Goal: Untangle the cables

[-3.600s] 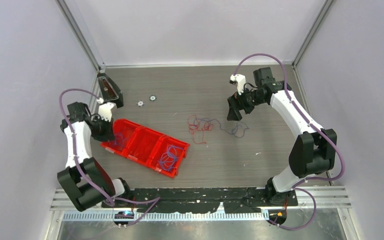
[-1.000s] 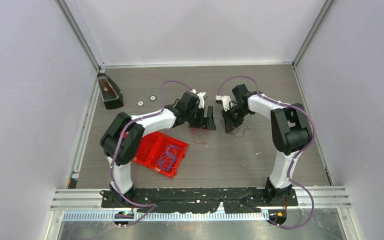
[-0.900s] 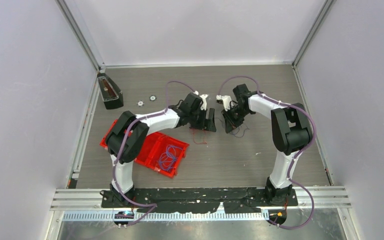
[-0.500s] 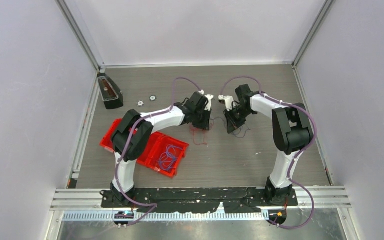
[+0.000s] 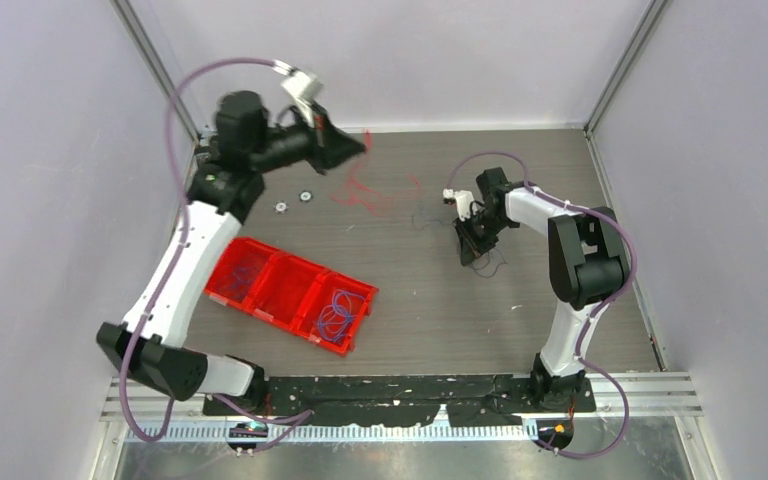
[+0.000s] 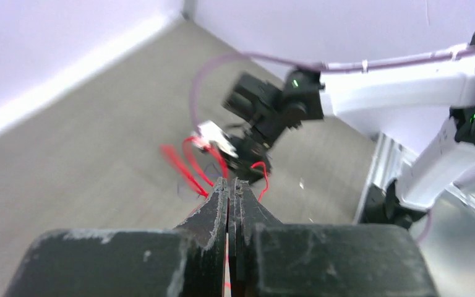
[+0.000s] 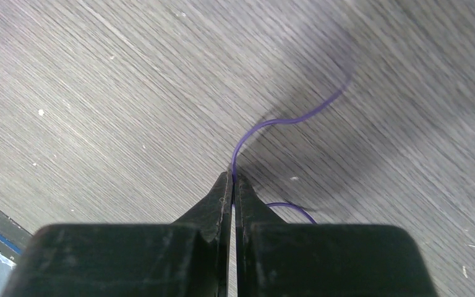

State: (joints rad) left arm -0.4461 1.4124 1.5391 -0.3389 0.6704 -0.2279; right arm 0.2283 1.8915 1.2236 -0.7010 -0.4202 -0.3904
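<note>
We look down on a grey wood-grain desk (image 5: 520, 320) walled in by pale panels. The left arm (image 5: 175, 270) reaches from the near left up and over the far-left corner, high above the surface. The right arm (image 5: 580, 250) bends from the near right edge toward the middle of the desk, its wrist down low.

A red tray (image 5: 276, 320) with three compartments lies at an angle on the left half of the desk, nearer the front edge than the back. We can make out loops of blue and purple cable (image 5: 335, 310) in its near-right compartment and a blue strand in its far-left one.

The left pincer (image 6: 229, 182) is clenched, its jaws pressed together on a red cable (image 6: 188, 167). This cable hangs from the jaws, well off the surface, and trails down as loose curls toward the far middle of the desk. In the wrist view it is blurred.

The right pincer (image 7: 230, 179) is also clenched, grasping a purple cable (image 7: 272, 124) right at the desk surface, a little right of centre. One end of that strand curves away from the jaw tips across the wood; another bit loops out beside the right finger. We cannot tell whether the red and purple strands are linked between the two pincers.

Two small round rings (image 5: 281, 207) lie side by side near the far left, beyond the tray.
</note>
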